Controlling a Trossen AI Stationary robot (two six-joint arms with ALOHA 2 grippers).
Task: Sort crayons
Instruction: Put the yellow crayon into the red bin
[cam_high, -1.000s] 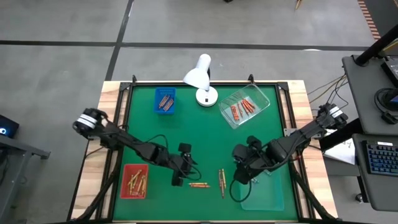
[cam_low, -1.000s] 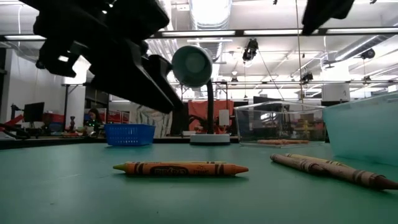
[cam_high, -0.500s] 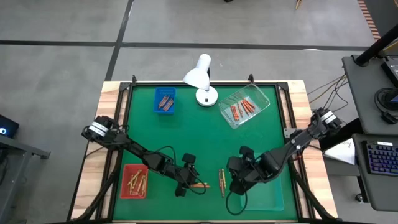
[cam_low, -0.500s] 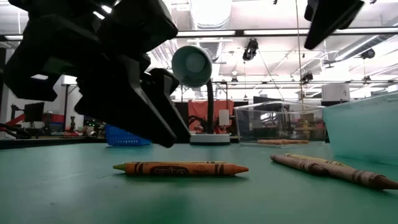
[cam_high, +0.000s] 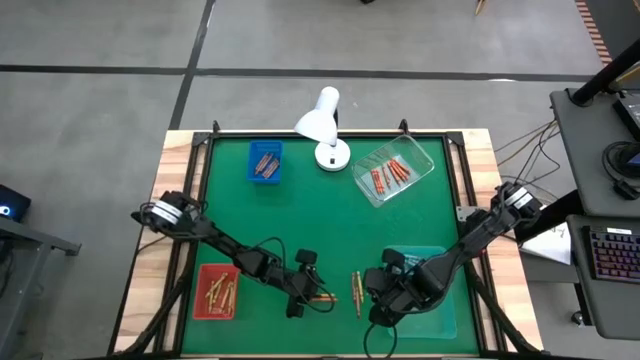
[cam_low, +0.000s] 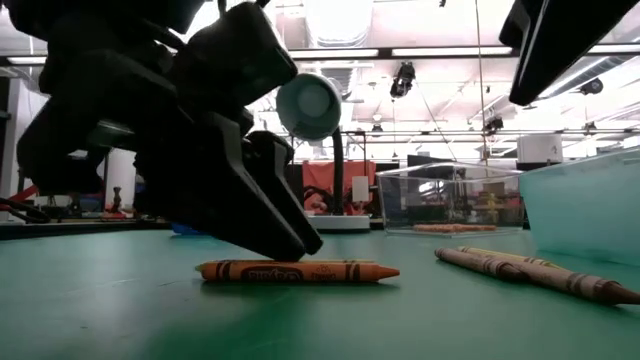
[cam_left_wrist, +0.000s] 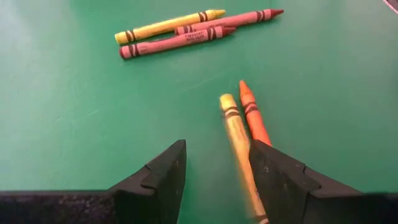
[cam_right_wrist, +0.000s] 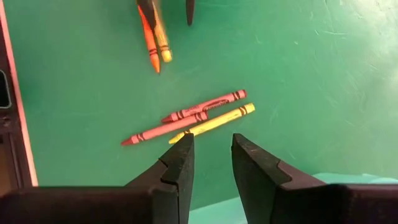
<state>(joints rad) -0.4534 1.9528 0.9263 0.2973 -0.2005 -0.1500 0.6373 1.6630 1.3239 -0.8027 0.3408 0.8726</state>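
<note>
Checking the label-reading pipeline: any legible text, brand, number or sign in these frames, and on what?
None can be read for certain.
Orange crayon, low view: dark print on its wrapper, too blurred to read.
Red crayons, left wrist view: print too small.
Keyboard, table's right: keys too small.

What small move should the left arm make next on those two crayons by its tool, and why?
Probably ease the left tool slightly sideways before closing. Its open fingers sit low on the green mat, and the yellow crayon runs between them beside the far finger, with the orange crayon touching it. Centring on the yellow one should avoid pinching both.
</note>
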